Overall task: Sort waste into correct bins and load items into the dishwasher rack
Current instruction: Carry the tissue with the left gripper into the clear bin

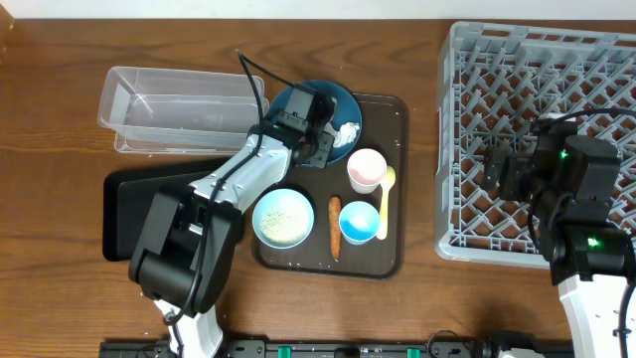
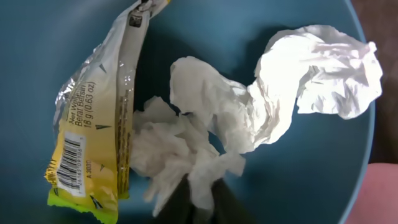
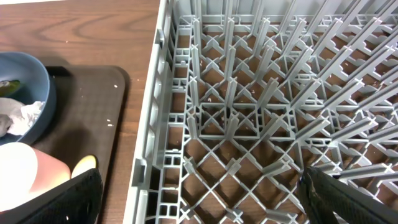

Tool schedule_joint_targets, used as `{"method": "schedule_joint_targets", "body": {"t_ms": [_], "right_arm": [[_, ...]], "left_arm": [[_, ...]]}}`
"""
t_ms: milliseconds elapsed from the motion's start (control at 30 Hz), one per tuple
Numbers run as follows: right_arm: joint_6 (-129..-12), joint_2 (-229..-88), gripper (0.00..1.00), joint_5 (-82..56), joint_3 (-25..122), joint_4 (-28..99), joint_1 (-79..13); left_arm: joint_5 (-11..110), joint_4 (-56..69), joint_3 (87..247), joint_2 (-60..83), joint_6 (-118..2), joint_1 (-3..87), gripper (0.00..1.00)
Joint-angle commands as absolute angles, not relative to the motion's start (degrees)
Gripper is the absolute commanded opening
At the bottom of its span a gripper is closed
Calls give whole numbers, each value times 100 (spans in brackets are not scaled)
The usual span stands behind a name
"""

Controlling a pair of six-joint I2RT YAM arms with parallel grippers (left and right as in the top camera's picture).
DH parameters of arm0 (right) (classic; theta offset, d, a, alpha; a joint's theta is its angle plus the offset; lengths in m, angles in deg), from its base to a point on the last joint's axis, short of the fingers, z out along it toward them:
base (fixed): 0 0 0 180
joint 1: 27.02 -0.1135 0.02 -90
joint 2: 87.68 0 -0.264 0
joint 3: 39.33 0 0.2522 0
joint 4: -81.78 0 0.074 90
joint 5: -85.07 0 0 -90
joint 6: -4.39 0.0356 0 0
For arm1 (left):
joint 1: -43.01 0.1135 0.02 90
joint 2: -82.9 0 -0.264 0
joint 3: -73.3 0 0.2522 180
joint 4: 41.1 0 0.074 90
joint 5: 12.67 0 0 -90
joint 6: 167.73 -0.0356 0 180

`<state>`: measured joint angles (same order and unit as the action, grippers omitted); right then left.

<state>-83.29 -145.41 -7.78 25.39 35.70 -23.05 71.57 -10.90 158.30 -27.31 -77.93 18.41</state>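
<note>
Table (image 1: 60,99) showing mid-brown wood w/ darker grain streaks. Rack (image 1: 537,60) reading flat grey, lattice of crossed pegs, brown showing thru gaps. Plate (image 2: 37,50) looking deep teal-blue. Wrapper (image 2: 93,143) running yellow at lower end to silver foil up top, blk print, blk-on-white barcode. Tissue (image 2: 249,106) reading white, grey in creases. Serving tray (image 1: 395,139) showing dk brown w/ white specks (image 3: 111,122). Tub (image 1: 179,104) showing clear; flat tray (image 1: 124,214) blk. Pink cup (image 1: 366,169) reading pinkish-white; blue cup (image 1: 359,222) lt blue. Bowl (image 1: 282,218) showing pale-blue rim, cream-white fill. Carrot (image 1: 335,224) glowing orange. Spoon (image 1: 386,199) looking pale yellow.
</note>
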Motion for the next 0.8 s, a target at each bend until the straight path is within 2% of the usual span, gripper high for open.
{"method": "schedule_joint_targets", "body": {"t_ms": [0, 233, 400, 633, 767], "right_arm": [[-8394, -14535, 99, -800, 2681, 3561, -2233], [-8396, -14535, 99, -800, 2681, 3561, -2233], [-8396, -14535, 99, -798, 2681, 3563, -2233], [-8394, -14535, 99, -800, 2681, 3563, -2233], [-8394, -14535, 99, -800, 2681, 3563, -2233]], "left_arm": [[7345, -1074, 15920, -2600, -7734, 1823, 6], [8184, -1017, 15922, -1481, -7684, 1851, 6], [8877, -1055, 15920, -718, -7686, 2192, 6], [8940, -1068, 15918, -816, -7682, 3036, 7], [8938, -1081, 15918, -1081, -7664, 3434, 14]]}}
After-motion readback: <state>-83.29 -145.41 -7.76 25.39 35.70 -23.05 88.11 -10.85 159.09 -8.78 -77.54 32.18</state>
